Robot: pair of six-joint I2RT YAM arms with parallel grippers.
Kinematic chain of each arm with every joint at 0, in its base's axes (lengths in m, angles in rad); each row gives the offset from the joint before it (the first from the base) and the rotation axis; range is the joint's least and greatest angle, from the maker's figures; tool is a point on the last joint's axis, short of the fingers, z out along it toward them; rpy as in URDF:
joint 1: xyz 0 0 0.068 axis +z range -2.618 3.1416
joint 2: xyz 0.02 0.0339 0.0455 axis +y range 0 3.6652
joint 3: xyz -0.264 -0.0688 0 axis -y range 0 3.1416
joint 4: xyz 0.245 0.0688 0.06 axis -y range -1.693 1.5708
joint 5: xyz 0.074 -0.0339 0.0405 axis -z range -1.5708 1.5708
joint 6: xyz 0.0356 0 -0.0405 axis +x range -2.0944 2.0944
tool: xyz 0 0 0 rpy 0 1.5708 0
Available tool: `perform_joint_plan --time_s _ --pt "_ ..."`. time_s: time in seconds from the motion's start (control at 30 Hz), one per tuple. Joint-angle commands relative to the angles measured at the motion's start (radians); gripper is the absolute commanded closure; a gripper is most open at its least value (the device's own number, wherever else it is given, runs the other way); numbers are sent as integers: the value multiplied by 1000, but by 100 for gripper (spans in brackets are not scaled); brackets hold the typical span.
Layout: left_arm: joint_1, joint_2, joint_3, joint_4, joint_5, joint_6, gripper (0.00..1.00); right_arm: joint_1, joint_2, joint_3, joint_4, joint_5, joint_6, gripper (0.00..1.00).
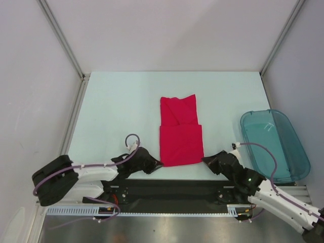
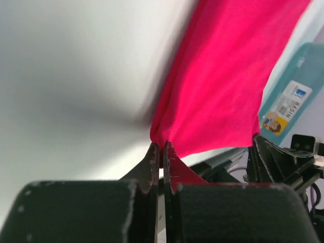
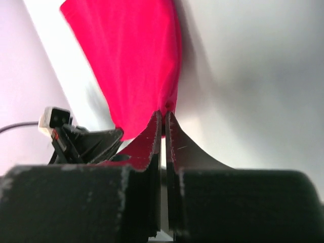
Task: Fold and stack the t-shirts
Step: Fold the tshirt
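A bright red t-shirt [image 1: 179, 132] lies partly folded as a long strip in the middle of the white table, its near half doubled over. My left gripper [image 1: 158, 163] is shut on the t-shirt's near left corner; in the left wrist view the red cloth [image 2: 223, 76] runs up from the pinched fingertips [image 2: 162, 148]. My right gripper [image 1: 205, 161] is shut on the near right corner, and in the right wrist view the cloth [image 3: 131, 61] rises from its closed tips [image 3: 164, 114].
A translucent teal plastic bin [image 1: 276, 144] stands at the table's right edge, beside the right arm; its labelled side [image 2: 291, 104] shows in the left wrist view. White walls enclose the table at the back and sides. A black strip runs along the near edge.
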Motion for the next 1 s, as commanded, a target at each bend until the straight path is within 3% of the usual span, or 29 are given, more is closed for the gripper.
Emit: perform_joint_plan --time_s 0.0,0.23,0.37,0.47,0.63,0.73,0.97 --pt "-62 -115 -8 -168 -99 -51 100 86 -110 19 -257 96 42 100" --pt "-128 -206 74 -323 -158 -19 100 187 -77 117 -255 164 1 100" --pt "-119 -229 213 -446 -236 84 100 173 59 250 -234 217 -159 100" --pt "-46 -227 338 -508 -277 199 100 45 155 368 -156 120 -301 100" --pt "172 -165 500 -469 -167 418 100 -350 467 532 84 -271 -559 100" --pt "316 -24 606 -455 -60 522 100 -477 698 673 187 -437 -635 100" --pt "479 352 958 -424 170 613 100 -577 1103 991 244 -595 -709 100"
